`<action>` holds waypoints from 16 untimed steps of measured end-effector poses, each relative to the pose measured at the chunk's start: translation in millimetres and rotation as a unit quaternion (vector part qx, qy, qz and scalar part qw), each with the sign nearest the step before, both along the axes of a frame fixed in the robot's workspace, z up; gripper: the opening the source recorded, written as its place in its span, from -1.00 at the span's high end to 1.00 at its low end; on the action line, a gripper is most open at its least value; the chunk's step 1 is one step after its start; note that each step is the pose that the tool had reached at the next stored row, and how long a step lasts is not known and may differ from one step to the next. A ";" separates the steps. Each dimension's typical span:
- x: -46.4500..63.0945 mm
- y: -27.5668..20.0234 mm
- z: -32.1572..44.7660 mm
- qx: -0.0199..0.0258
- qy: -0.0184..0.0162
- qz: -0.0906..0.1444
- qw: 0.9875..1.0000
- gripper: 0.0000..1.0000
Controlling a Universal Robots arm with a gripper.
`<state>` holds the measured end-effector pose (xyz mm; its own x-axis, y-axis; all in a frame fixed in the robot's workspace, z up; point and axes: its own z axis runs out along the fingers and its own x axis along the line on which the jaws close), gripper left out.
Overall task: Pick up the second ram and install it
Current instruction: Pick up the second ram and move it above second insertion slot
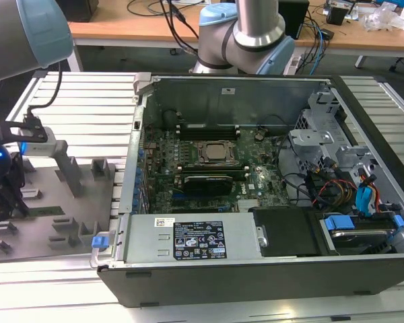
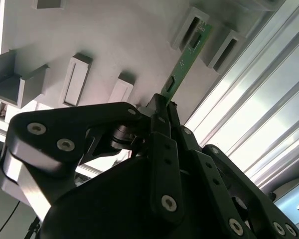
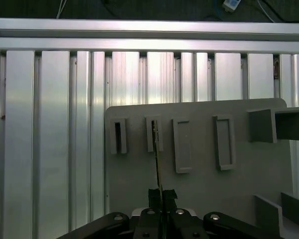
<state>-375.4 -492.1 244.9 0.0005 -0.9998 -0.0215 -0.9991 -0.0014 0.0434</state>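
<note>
The second ram (image 2: 185, 60) is a narrow green board. In the second wrist view my gripper (image 2: 163, 105) is shut on its near end, and its far end reaches a slotted grey holder block (image 2: 189, 27). The first wrist view looks along the board's edge (image 3: 157, 159), which runs from my gripper (image 3: 161, 193) to the second slot block (image 3: 153, 134). I cannot tell whether the ram has lifted clear of the slot. In the exterior view my gripper (image 1: 12, 205) is at the far left, low over the grey holder plate (image 1: 87, 202), with the green stick (image 1: 47, 211) beside it.
An open computer case (image 1: 256, 269) lies in the middle, with the motherboard and its CPU socket (image 1: 215, 152). A black module (image 1: 203, 182) sits below the socket. Cables and drive bays (image 1: 353, 195) fill the case's right side. Upright grey blocks (image 1: 71, 175) stand on the holder plate.
</note>
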 end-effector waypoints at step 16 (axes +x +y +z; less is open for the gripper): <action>0.0 0.0 16.5 0.000 0.000 0.000 1.000 0.73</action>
<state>-375.4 -492.2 261.4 0.0004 -0.9998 -0.0214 -0.9991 -0.0014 0.0436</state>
